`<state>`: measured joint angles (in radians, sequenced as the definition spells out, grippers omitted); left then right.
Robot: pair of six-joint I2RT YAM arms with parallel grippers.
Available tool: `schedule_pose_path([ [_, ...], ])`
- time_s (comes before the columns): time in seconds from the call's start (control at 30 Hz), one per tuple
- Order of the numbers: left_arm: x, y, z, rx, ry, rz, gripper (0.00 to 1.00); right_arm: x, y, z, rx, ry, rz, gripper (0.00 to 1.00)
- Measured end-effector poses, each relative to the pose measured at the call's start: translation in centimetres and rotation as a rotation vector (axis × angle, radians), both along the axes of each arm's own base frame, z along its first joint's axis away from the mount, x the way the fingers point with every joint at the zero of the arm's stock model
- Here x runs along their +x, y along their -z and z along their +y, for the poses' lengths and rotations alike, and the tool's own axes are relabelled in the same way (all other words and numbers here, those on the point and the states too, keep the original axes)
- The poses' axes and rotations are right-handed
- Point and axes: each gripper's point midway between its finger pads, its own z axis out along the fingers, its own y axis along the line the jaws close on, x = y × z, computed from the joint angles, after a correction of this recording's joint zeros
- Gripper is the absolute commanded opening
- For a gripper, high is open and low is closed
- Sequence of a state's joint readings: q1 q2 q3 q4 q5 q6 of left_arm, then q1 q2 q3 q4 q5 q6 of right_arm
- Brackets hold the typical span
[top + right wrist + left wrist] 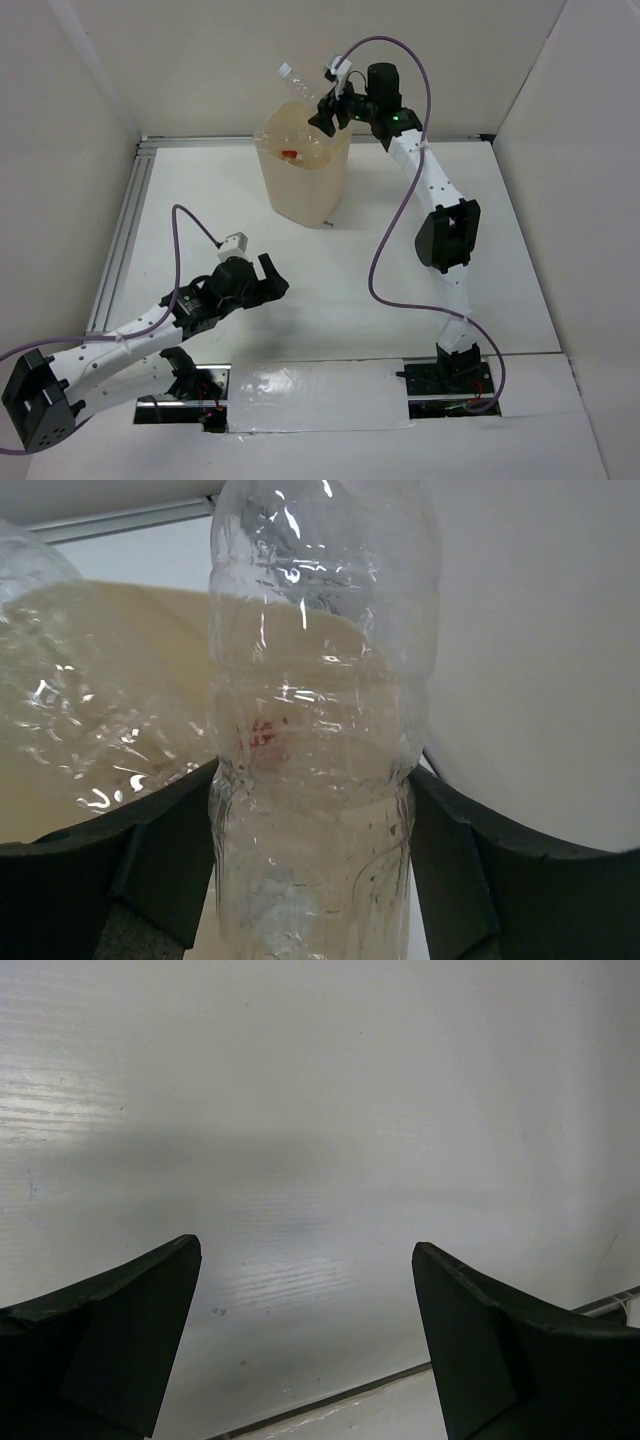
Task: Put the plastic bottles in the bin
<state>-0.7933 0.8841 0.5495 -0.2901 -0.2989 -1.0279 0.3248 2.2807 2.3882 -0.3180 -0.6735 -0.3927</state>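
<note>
Black and wide open, the left gripper (270,280) holds nothing above the white table (330,300) at near left. At the far middle stands the cream bin (300,195); over its rim the right gripper (328,112) clamps a clear bottle (298,88), cap up.

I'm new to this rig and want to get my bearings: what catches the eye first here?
The right gripper holds a clear bottle tilted above the cream bin at the far side of the table, its jaws clamped on the bottle's body. A red patch shows inside the bin. The left gripper sits open and empty near the front left.
</note>
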Motion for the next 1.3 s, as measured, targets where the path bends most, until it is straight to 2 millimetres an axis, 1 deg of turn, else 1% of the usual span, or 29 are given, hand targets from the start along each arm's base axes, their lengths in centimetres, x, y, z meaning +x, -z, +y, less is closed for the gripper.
schedule_pose_path([
  [0.03,0.0,0.1,0.0,0.004,0.0,0.003,1.0,-0.2,0.1,0.0,-0.009,-0.002,0.004,0.82],
  [0.13,0.1,0.6,-0.1,0.015,0.002,0.013,1.0,-0.5,0.4,-0.1,-0.023,0.0,0.013,0.85],
  [0.17,0.1,0.7,-0.1,0.018,0.003,0.016,1.0,-0.6,0.7,-0.2,-0.028,0.0,0.022,0.87],
  [0.27,0.1,0.7,-0.1,0.018,0.002,0.016,1.0,-0.9,1.4,-0.2,-0.041,-0.002,0.05,0.89],
  [0.37,0.2,0.6,-0.2,0.013,0.002,0.01,1.0,-1.0,1.6,-0.3,-0.044,-0.002,0.057,0.89],
  [0.5,0.3,0.5,-0.3,0.011,0.003,0.009,1.0,-1.0,1.4,-0.3,-0.044,-0.002,0.056,0.9],
  [0.6,0.3,0.5,-0.3,0.011,0.002,0.008,1.0,-1.3,0.6,-0.3,-0.034,0.001,0.05,0.91],
  [0.67,0.3,0.5,-0.3,0.011,0.002,0.008,1.0,-1.7,-0.8,-0.5,-0.019,0.009,0.039,0.95],
  [0.7,0.3,0.5,-0.3,0.011,0.002,0.008,1.0,-2.0,-1.6,-0.6,-0.01,0.014,0.032,0.95],
  [0.77,0.3,0.5,-0.3,0.011,0.003,0.008,1.0,-2.8,-4.1,-1.1,0.012,0.031,0.002,0.99],
  [0.83,0.3,0.5,-0.3,0.012,0.004,0.008,1.0,-3.9,-7.3,-1.7,0.041,0.053,-0.044,0.99],
  [0.93,0.3,0.5,-0.3,0.013,0.007,0.003,1.0,-6.1,-11.2,-3.5,0.075,0.12,-0.072,0.99],
  [1.0,0.4,0.4,-0.4,0.016,0.015,-0.004,1.0,-7.9,-12.3,-5.5,0.091,0.207,-0.039,0.99],
  [1.07,0.3,0.3,-0.4,0.026,0.034,-0.011,1.0,-9.5,-11.4,-7.8,0.091,0.305,0.023,0.99],
  [1.13,0.4,0.0,-0.5,0.037,0.053,-0.025,1.0,-10.9,-8.5,-10.1,0.061,0.411,0.113,0.99],
  [1.17,0.5,-0.3,-0.6,0.042,0.064,-0.035,1.0,-11.6,-6.7,-11.3,0.043,0.465,0.15,0.99],
  [1.23,0.9,-1.3,-0.9,0.049,0.083,-0.06,1.0,-13.4,-2.0,-14.2,-0.021,0.58,0.252,0.99],
  [1.3,1.5,-2.6,-1.2,0.056,0.1,-0.093,1.0,-15.7,2.5,-16.8,-0.081,0.667,0.349,0.99],
])
